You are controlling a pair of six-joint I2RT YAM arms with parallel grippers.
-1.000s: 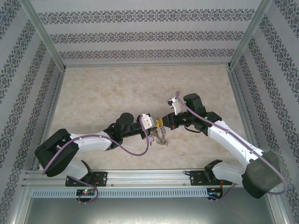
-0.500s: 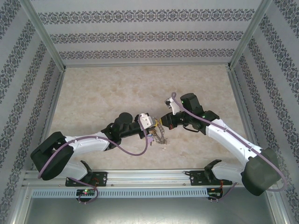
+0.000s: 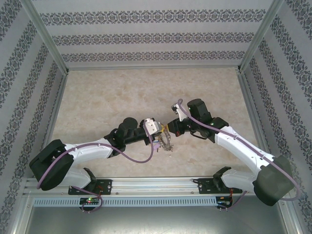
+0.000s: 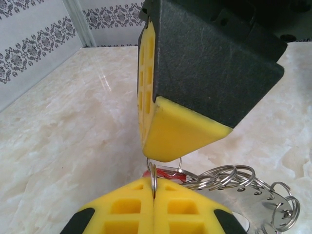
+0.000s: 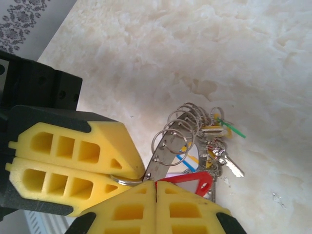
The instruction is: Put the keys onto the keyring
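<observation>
Two hands, both clamped shut, meet tip to tip over the counter (image 3: 122,92), about mid-width and mid-depth.

- left hand (image 4: 153,192): narrow, pinching a small split ring (image 4: 153,176) edge-on. My read is that it's held upright so the coil gap faces the other arm.
- right hand (image 5: 156,192): fingers pressed together right against that ring, with a red tag (image 5: 189,182) sticking out just past its tips. Can't tell whether it grips that tag's key, since the contact point is hidden.
- keyring (image 3: 166,144): the bunch sits just below and beside the two hands, on the near-edge side. Can't tell how much of it rests on the counter.

The grip looks like a threading setup: one side fixes the ring, the other feeds or pries. I judge the red-tagged key not yet fully on.

The holder here is the keyring itself. Its grey band (image 5: 155,165) has holes, and a run of small rings (image 5: 183,122) passes through them. On those hang keys with a green tag (image 5: 233,128), a yellow tag (image 5: 214,132) and a blue tag (image 5: 186,163). I can't say whether that yellow one is the second task key.

Risk: the split ring is thin, so any twist between the hands could pop it out of the pinch.
</observation>
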